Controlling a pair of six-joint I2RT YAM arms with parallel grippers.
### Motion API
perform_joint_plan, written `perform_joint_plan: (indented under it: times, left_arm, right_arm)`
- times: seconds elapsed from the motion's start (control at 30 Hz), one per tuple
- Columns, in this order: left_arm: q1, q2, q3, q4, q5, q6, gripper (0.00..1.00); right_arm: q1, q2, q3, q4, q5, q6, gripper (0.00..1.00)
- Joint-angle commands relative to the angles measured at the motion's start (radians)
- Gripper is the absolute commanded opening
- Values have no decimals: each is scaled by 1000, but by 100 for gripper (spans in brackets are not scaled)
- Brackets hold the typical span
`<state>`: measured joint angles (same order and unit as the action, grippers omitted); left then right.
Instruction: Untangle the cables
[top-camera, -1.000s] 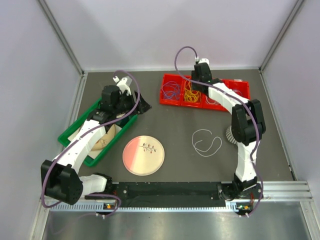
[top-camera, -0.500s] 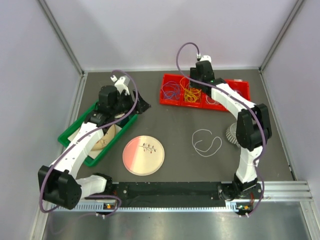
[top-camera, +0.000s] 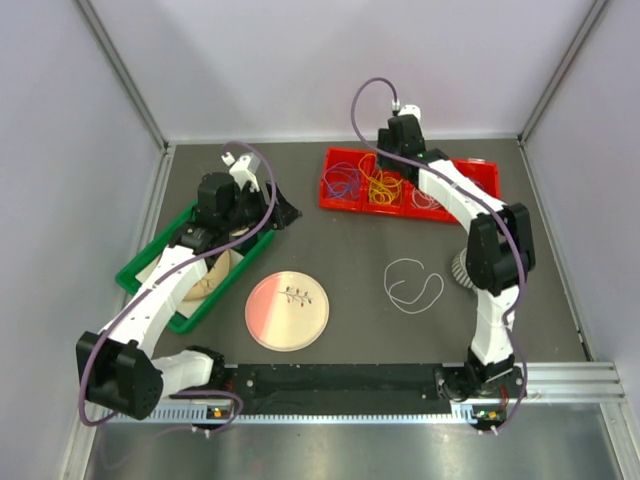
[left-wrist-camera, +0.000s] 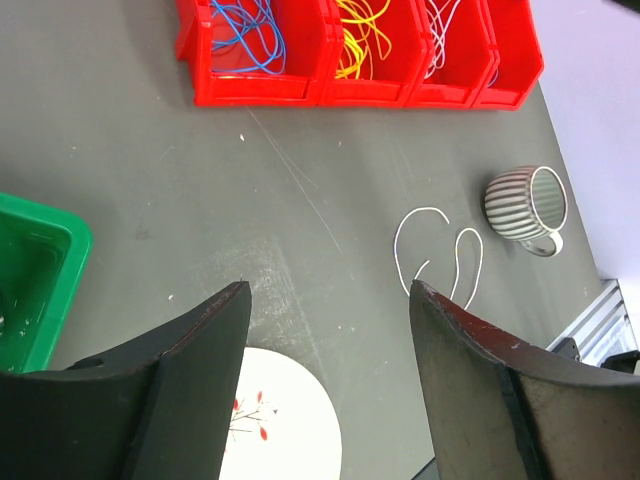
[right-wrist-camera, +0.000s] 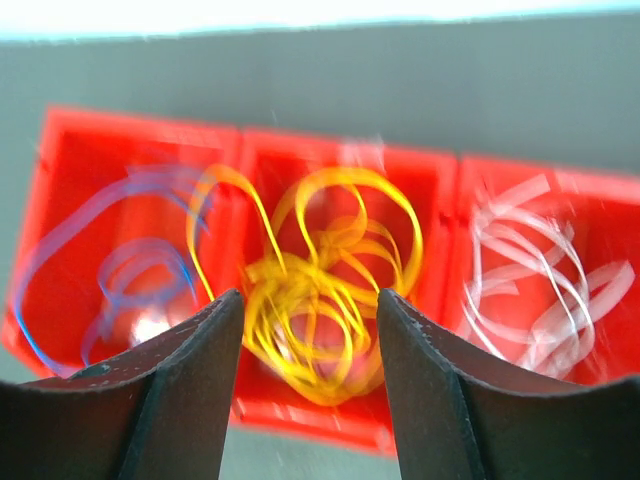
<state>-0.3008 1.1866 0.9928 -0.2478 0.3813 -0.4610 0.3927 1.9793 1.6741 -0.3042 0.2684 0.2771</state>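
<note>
Four red bins (top-camera: 480, 175) stand at the back. They hold blue-purple cables (top-camera: 342, 183), a yellow cable tangle (top-camera: 382, 190) and white cables (top-camera: 425, 198). One loose white cable (top-camera: 413, 284) lies looped on the table, also in the left wrist view (left-wrist-camera: 397, 248). My right gripper (top-camera: 386, 168) hovers open and empty over the yellow tangle (right-wrist-camera: 320, 290), which sits between its fingers (right-wrist-camera: 310, 295) in a blurred view. Blue cables (right-wrist-camera: 130, 270) are to its left and white cables (right-wrist-camera: 530, 270) to its right. My left gripper (top-camera: 288, 213) is open and empty (left-wrist-camera: 328, 290) above bare table.
A striped mug (top-camera: 460, 270) stands right of the loose white cable, also in the left wrist view (left-wrist-camera: 526, 203). A pink plate (top-camera: 287, 310) lies front centre. A green tray (top-camera: 140, 265) sits under the left arm. Walls enclose the table.
My right gripper has shifted slightly back and up above the yellow bin. The left arm has barely moved. The cables lie as before.
</note>
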Motion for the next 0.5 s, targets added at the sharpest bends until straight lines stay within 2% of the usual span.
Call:
perform_joint_plan:
  times: [0.0, 0.13, 0.17, 0.23, 0.27, 0.33, 0.37, 0.47]
  left_arm:
    - [6, -35, -2, 16, 8, 16, 70]
    - [6, -44, 4, -4, -8, 25, 70]
    - [5, -47, 6, -7, -13, 27, 70]
    - [6, -48, 7, -16, -19, 28, 70]
    - [6, -47, 7, -19, -22, 28, 70]
    - [6, -47, 7, -19, -21, 28, 70]
    - [6, -45, 9, -19, -22, 27, 70]
    - [6, -44, 14, -19, -22, 25, 70]
  right_arm:
    - [11, 117, 185, -27, -3, 16, 56]
    - [11, 194, 265, -42, -5, 22, 53]
    - [11, 214, 275, -49, 2, 31, 49]
    - [11, 220, 292, -52, 17, 39, 39]
    - [11, 220, 292, -53, 17, 42, 28]
    - [11, 224, 292, -53, 25, 43, 15]
    - [11, 222, 291, -53, 26, 42, 5]
    - [11, 217, 277, -52, 32, 40, 0]
